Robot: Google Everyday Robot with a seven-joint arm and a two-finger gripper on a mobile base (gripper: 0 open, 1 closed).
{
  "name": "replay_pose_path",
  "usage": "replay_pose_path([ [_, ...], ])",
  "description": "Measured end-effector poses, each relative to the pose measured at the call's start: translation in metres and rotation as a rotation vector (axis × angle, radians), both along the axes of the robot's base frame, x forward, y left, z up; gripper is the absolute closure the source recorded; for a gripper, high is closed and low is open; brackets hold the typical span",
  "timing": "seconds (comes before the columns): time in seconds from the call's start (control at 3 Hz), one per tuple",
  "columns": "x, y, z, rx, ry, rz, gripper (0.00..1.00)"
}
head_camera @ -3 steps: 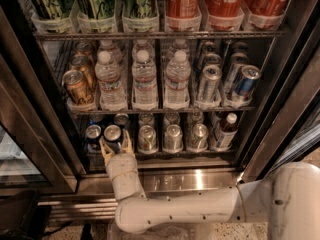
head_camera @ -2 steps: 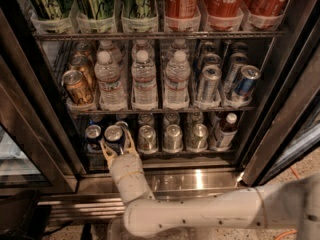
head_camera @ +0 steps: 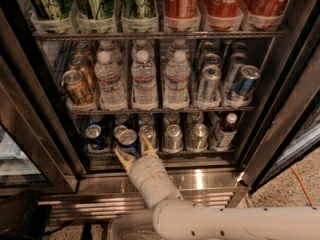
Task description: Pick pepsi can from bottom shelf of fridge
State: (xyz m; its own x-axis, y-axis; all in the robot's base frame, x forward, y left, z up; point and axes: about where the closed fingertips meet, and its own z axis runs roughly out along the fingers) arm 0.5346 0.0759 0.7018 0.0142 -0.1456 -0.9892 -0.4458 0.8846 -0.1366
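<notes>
The fridge (head_camera: 210, 181) stands open, with its bottom shelf (head_camera: 200, 153) holding short cans in clear lane trays. My gripper (head_camera: 134, 150) reaches in at the front left of that shelf. Its two tan fingers (head_camera: 122, 157) are shut on a dark-blue pepsi can (head_camera: 128, 140) with a silver top, held just in front of the row. Another blue pepsi can (head_camera: 94, 137) stands to its left. Pale silver cans (head_camera: 173, 137) stand to its right. My white arm (head_camera: 225, 223) runs in from the lower right.
A small dark bottle (head_camera: 224, 131) stands at the right end of the bottom shelf. Water bottles (head_camera: 144, 81), gold cans (head_camera: 76, 86) and slim blue-and-silver cans (head_camera: 244, 84) fill the rack above. The steel sill lies below the gripper, and the door frame (head_camera: 280, 109) is at right.
My gripper has moved a little right and stayed shut on the pepsi can, which has shifted right out of its lane. A second can top now shows behind it.
</notes>
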Motion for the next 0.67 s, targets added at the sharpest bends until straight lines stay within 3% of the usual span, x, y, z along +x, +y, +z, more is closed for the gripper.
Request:
replay_pose_path([
  [0.33,-0.002,-0.052,0.017,-0.068,0.048,-0.025,1.00],
  [0.67,0.003,-0.097,0.043,-0.151,0.047,-0.036,1.00],
])
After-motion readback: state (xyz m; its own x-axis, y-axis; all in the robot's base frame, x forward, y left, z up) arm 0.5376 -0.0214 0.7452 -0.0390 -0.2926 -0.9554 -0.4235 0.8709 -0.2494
